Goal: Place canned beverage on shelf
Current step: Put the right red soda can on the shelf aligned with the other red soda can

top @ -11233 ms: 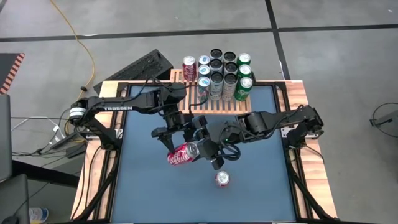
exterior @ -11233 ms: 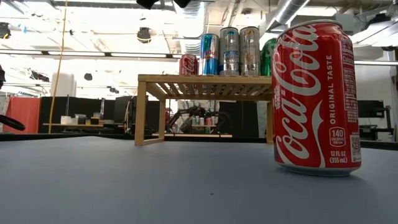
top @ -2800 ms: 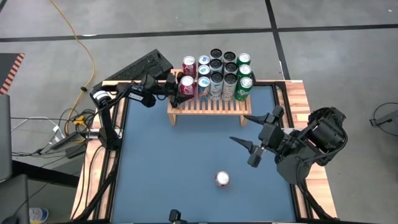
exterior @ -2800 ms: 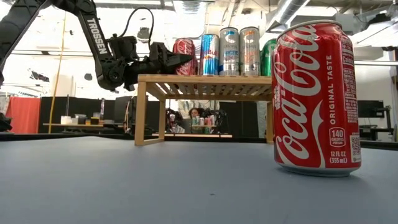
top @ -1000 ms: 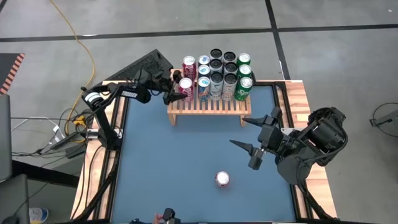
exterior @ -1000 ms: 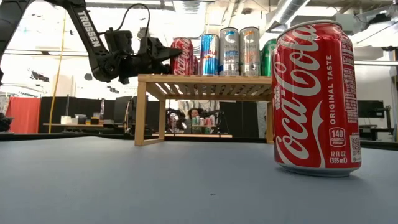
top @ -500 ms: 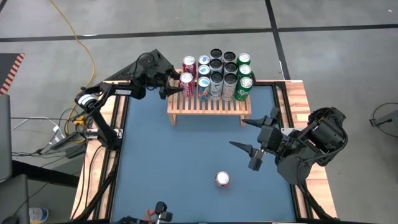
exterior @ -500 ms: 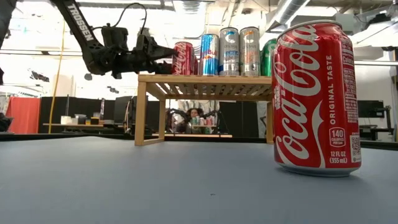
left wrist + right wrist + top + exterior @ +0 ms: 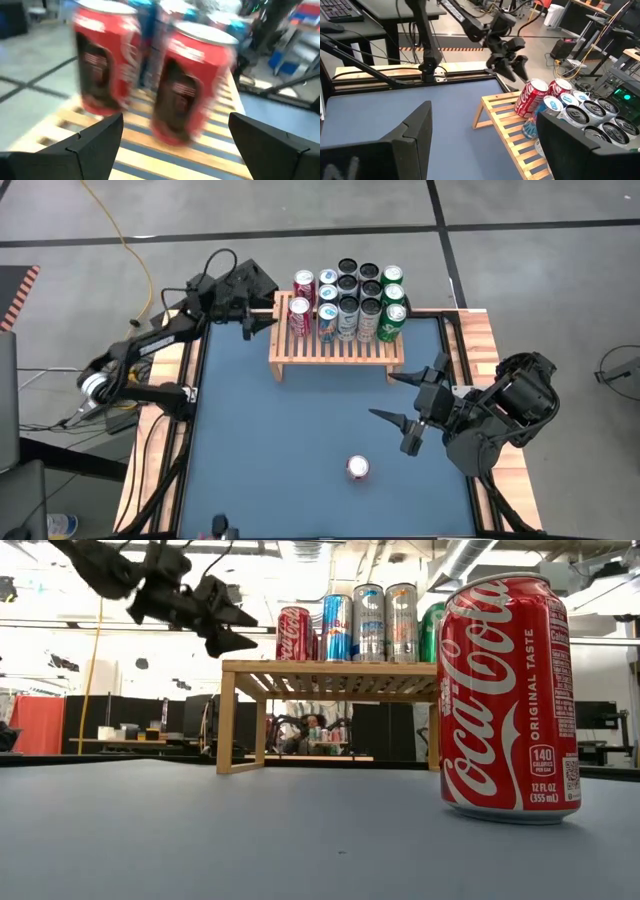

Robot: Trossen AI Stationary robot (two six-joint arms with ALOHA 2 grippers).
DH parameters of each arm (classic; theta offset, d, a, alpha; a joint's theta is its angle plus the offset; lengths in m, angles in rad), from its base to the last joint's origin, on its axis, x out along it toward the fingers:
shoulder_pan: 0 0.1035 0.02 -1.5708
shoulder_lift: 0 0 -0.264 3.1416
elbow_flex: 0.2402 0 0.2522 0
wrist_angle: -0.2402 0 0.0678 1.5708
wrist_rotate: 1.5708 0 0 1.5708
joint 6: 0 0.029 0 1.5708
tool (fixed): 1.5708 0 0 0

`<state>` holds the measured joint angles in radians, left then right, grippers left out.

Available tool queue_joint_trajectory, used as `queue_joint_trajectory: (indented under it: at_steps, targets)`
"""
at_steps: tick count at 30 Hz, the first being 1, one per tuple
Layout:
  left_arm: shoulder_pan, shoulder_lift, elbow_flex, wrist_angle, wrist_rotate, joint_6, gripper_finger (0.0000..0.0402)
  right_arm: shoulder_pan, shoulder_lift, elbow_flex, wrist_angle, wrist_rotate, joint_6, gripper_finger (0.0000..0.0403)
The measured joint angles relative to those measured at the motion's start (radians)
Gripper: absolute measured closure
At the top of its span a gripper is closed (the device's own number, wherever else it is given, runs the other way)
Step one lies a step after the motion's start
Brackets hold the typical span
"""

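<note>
A low light-wood slatted shelf is set at the far edge of the blue-grey table top. Its back half is crowded with upright cans: two red cola cans at the left end, then blue-and-silver cans, dark-topped cans and green cans to the right; the front slats are left bare. One more red cola can is seen standing alone on the table near the front, well apart from the shelf; in the low view it fills the foreground and hides the shelf's right end.

The left gripper is held in the air just off the shelf's left end, jaws spread wide and empty. The right gripper is parked over the table's right side, jaws likewise spread and empty.

The left wrist view is blurred. A grey floor with dark seams and a yellow cable surrounds the table.
</note>
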<state>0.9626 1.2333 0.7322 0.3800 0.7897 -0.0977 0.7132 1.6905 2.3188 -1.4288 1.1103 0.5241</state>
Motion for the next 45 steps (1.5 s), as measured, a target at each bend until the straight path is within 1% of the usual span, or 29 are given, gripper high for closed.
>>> queue_joint_trajectory:
  at_steps: [3, 6, 10, 13, 16, 18, 22, 25, 27, 30, 32, 34, 36, 38, 41, 43, 44, 45]
  targets:
    - [-0.099, -0.087, 0.0, -0.168, -0.098, 0.04, 0.0055, 0.0, 0.0, 0.0, 0.0, 0.0, 0.0, 0.0117]
    - [-0.206, -0.135, 0.0, -0.237, -0.152, 0.018, 0.0055, -0.004, 0.0, 0.0, 0.0, 0.0, 0.0, 0.0117]
    - [-0.324, -0.163, 0.0, -0.26, -0.264, -0.168, 0.0063, -0.009, 0.0, 0.0, 0.0, 0.0, 0.0, 0.0117]
    - [-0.376, -0.161, 0.0, -0.27, -0.319, -0.307, 0.0065, -0.009, 0.0, 0.0, 0.0, 0.0, 0.0, 0.0117]
    - [-0.418, -0.148, 0.0, -0.266, -0.369, -0.408, 0.0065, -0.009, 0.0, 0.0, -0.005, 0.0, -0.005, 0.0117]
    - [-0.436, -0.136, 0.0, -0.27, -0.375, -0.444, 0.0065, -0.009, 0.0, 0.0, -0.009, 0.0, -0.009, 0.0117]
    - [-0.468, -0.128, 0.0, -0.264, -0.288, -0.439, 0.0065, -0.009, 0.0, 0.0, -0.019, 0.0, -0.009, 0.0117]
    - [-0.489, -0.128, 0.0, -0.313, -0.315, -0.488, 0.0065, -0.009, 0.0, 0.0, -0.026, 0.0, -0.009, 0.0117]
    - [-0.499, -0.123, 0.0, -0.346, -0.342, -0.489, 0.0065, -0.009, 0.0, 0.0, -0.036, 0.0, -0.009, 0.0117]
    - [-0.513, -0.107, 0.0, -0.324, -0.313, -0.489, 0.0067, -0.009, 0.0, 0.0, -0.042, 0.0, -0.01, 0.0117]
    - [-0.54, -0.107, 0.003, -0.299, -0.34, -0.465, 0.0078, -0.009, 0.0, 0.0, -0.043, 0.0, -0.01, 0.0117]
    - [-0.563, -0.108, 0.02, -0.301, -0.421, -0.403, 0.0102, -0.009, 0.0, 0.0, -0.045, 0.0, -0.01, 0.0117]
    - [-0.579, -0.108, 0.038, -0.323, -0.542, -0.342, 0.014, -0.009, 0.0, 0.0, -0.045, 0.0, -0.01, 0.0117]
    - [-0.59, -0.108, 0.058, -0.355, -0.68, -0.293, 0.0188, -0.009, 0.0, 0.0, -0.045, 0.0, -0.009, 0.0117]
    - [-0.59, -0.108, 0.077, -0.443, -0.828, -0.216, 0.0272, -0.009, 0.0, 0.0, -0.045, 0.0, -0.009, 0.0117]
    - [-0.587, -0.108, 0.084, -0.488, -0.89, -0.181, 0.033, -0.009, 0.0, 0.0, -0.045, 0.0, -0.009, 0.0117]
    - [-0.585, -0.108, 0.085, -0.492, -0.905, -0.174, 0.036, -0.009, 0.0, 0.0, -0.045, 0.0, -0.009, 0.0117]
    - [-0.585, -0.107, 0.085, -0.493, -0.908, -0.174, 0.038, -0.009, 0.0, 0.0, -0.046, 0.0, -0.009, 0.0117]
